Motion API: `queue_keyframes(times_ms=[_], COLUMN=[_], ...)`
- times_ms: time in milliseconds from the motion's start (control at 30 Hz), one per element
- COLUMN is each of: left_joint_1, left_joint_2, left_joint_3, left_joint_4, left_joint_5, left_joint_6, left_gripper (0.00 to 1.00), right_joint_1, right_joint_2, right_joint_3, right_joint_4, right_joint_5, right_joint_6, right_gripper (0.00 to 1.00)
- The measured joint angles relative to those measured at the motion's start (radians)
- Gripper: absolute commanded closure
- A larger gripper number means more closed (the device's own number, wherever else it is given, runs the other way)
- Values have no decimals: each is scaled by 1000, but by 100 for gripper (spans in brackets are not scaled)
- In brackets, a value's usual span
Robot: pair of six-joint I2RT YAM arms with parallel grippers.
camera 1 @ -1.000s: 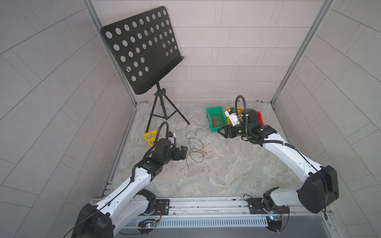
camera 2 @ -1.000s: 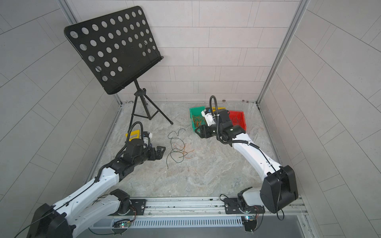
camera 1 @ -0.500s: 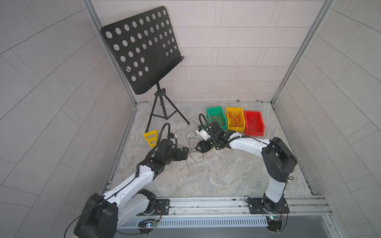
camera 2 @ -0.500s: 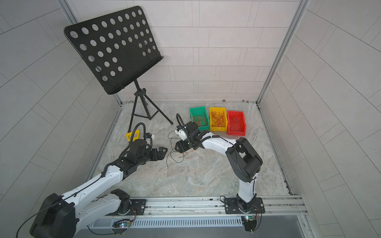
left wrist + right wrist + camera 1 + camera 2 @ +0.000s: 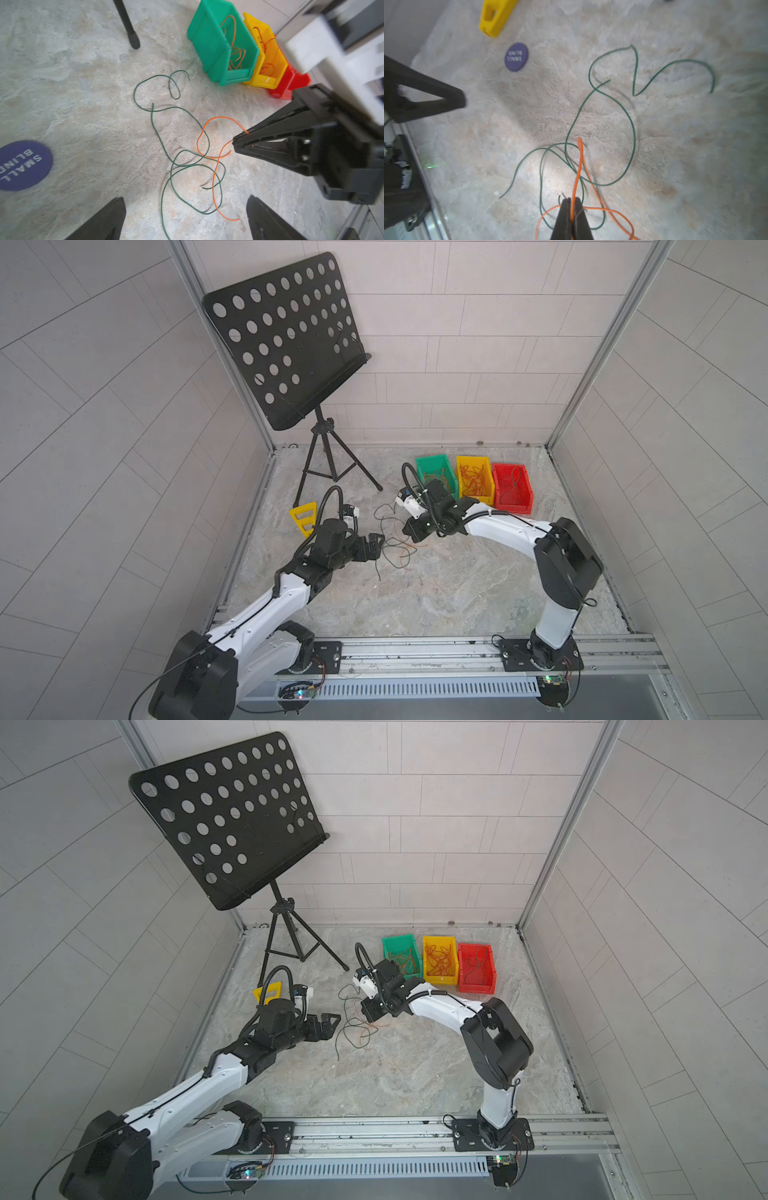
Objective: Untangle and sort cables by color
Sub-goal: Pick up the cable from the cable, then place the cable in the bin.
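There are an orange cable and dark green cables.

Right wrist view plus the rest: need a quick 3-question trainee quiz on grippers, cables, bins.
1. True or false: the left gripper is shut.
2. What colour is the cable pinched in the right gripper? A green, B orange, C black.
3. How many bins stand on the floor?

Key: 1 false; 2 B; 3 three.
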Motion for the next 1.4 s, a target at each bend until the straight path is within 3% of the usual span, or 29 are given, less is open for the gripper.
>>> queue_keyframes(times_ms=[300,433,667,933,1400], left_joint_1=[-59,-92,-106,-106,-106], left_joint_2=[144,268,406,378,162], left_joint_3=[6,54,69,43,33], left_joint_4=[291,380,526,528,346], left_joint_5=[119,145,166,149,76], left_joint_6=[-9,-20,-76,-78,1], left_gripper=[2,7,9,9,8], right_joint_1=[-21,-64,-256,-383,-400], right_joint_2=[-369,-409,-402,-200,252], right_joint_3=[4,32,96,163,314], right_joint_4=[-54,-86,-64,137,291], right_joint_5=[67,71,49,-11,0], right_joint_6=[3,14,37,81,80], right_gripper=[100,100,100,100,100])
